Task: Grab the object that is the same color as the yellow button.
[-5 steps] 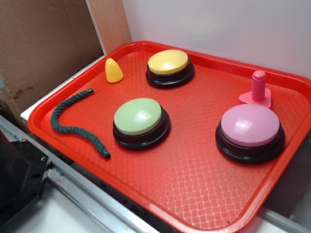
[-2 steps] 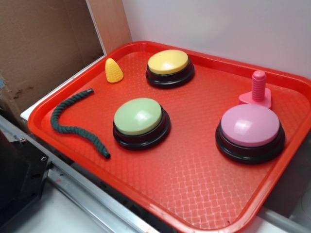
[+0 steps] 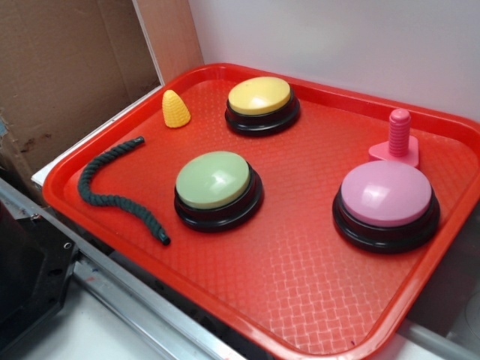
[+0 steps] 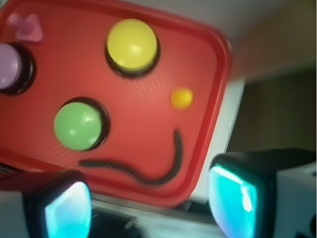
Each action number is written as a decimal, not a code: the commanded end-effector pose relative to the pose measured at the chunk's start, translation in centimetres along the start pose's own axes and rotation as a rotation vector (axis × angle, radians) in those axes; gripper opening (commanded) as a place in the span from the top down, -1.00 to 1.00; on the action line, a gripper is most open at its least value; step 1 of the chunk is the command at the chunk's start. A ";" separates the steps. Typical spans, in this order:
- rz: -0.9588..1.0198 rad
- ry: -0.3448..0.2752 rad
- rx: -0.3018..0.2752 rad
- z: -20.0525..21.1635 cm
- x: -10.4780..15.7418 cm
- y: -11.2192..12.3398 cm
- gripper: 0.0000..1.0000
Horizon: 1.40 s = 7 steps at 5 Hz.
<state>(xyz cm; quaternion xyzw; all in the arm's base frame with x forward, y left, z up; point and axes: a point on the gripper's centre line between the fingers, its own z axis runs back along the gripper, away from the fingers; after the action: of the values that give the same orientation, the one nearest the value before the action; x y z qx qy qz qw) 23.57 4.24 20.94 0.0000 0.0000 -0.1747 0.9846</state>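
Note:
The object, a small yellow bumpy cone [image 3: 175,109] [image 4: 182,97], stands upright near the far left corner of the red tray [image 3: 300,270], just left of the yellow button [image 3: 260,96] [image 4: 132,45]. In the wrist view my gripper [image 4: 151,206] hangs high above the tray's near edge, open, its two cyan-lit fingertips [image 4: 233,201] wide apart with nothing between them. The gripper does not show in the exterior view.
A green button [image 3: 215,182] [image 4: 79,125] and a pink button [image 3: 387,196] sit on the tray. A pink bolt-shaped peg [image 3: 397,139] stands behind the pink button. A dark green rope [image 3: 105,187] [image 4: 148,171] curves along the left side. Cardboard [image 3: 67,67] stands left of the tray.

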 end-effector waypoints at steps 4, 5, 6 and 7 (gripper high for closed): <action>-0.044 0.046 0.086 -7.1 2.7 5.4 -1.00; -0.064 0.091 0.091 -9.3 3.0 5.0 -1.00; -0.086 0.123 0.086 -11.3 3.2 4.7 -1.00; -0.091 0.124 0.095 -13.5 3.7 4.8 -1.00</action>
<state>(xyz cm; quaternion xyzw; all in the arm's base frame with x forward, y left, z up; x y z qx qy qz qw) 28.10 8.06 6.68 0.0481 0.0696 -0.2156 0.9728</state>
